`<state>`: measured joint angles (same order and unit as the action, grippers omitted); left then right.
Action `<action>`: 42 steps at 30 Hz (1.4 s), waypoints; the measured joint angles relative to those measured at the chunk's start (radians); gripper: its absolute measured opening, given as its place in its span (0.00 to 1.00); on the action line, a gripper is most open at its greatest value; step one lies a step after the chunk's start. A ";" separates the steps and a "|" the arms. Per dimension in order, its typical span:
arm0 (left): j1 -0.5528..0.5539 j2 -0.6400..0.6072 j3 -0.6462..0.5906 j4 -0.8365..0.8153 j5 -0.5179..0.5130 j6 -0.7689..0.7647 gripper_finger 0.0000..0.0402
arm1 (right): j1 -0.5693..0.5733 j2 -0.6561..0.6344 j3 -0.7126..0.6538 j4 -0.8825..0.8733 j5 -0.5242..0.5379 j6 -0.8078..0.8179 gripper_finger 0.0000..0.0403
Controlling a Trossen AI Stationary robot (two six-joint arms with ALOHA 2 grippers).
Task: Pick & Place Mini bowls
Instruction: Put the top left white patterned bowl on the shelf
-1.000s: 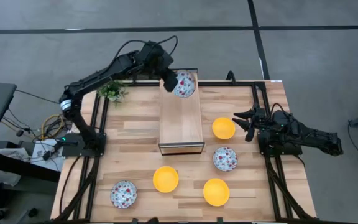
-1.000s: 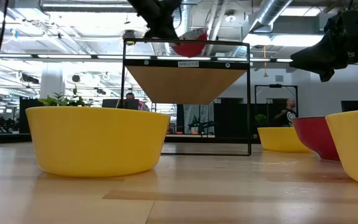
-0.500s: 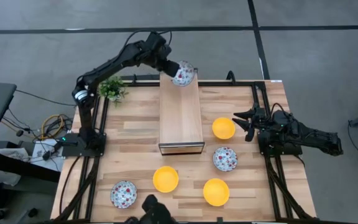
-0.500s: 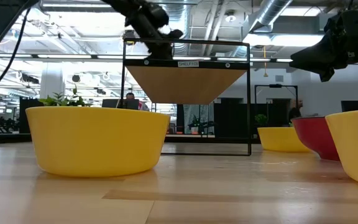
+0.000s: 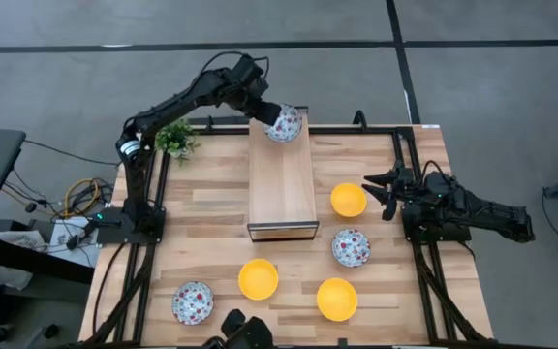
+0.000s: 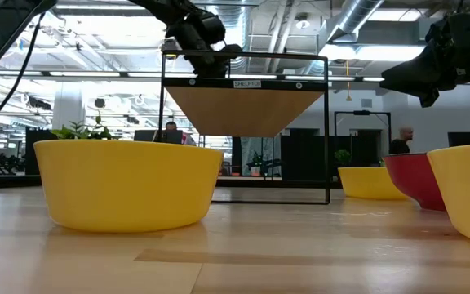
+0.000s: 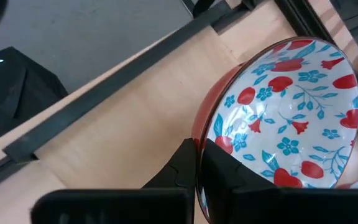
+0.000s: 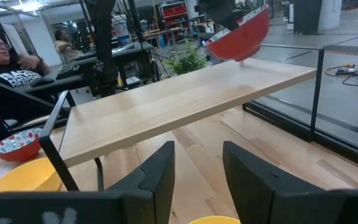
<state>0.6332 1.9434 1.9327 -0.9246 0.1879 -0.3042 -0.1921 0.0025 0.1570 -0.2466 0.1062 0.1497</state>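
Observation:
My left gripper is shut on a mini bowl with a floral-speckled inside and a red outside, over the far end of the wooden shelf. The right wrist view shows this bowl tilted just over the shelf top. I cannot tell whether it touches the shelf. On the table stand three yellow mini bowls and two floral ones. My right gripper waits open at the table's right edge. My left gripper pinches the bowl's rim on the side toward the table's left. One finger is inside the bowl and the other is on its red outer wall. The fingers slant down from the far left. The bowl sits tilted in the hold.
A small green plant stands at the table's far left corner. The shelf runs from the far edge to mid-table on a black frame. A dark shape shows at the near edge. People show in the room behind.
My left gripper has sunk toward the shelf's far end with the floral bowl and has rolled, staying shut. The bowl has come down from above the shelf to just over its top.

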 joint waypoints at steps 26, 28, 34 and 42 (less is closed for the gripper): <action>-0.031 -0.007 -0.059 -0.071 -0.004 -0.053 0.02 | 0.000 0.000 0.000 0.000 0.000 0.000 0.31; -0.032 -0.008 -0.059 -0.073 -0.002 -0.053 0.02 | 0.000 0.000 0.000 0.000 0.000 0.000 0.31; -0.027 -0.012 -0.060 -0.085 0.012 -0.063 0.02 | 0.000 0.000 0.000 -0.001 0.000 -0.001 0.31; -0.023 -0.012 -0.060 -0.088 0.028 -0.067 0.02 | 0.000 0.000 0.000 -0.002 0.000 -0.001 0.31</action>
<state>0.6098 1.9316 1.8725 -1.0130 0.2164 -0.3716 -0.1921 0.0025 0.1570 -0.2489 0.1062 0.1490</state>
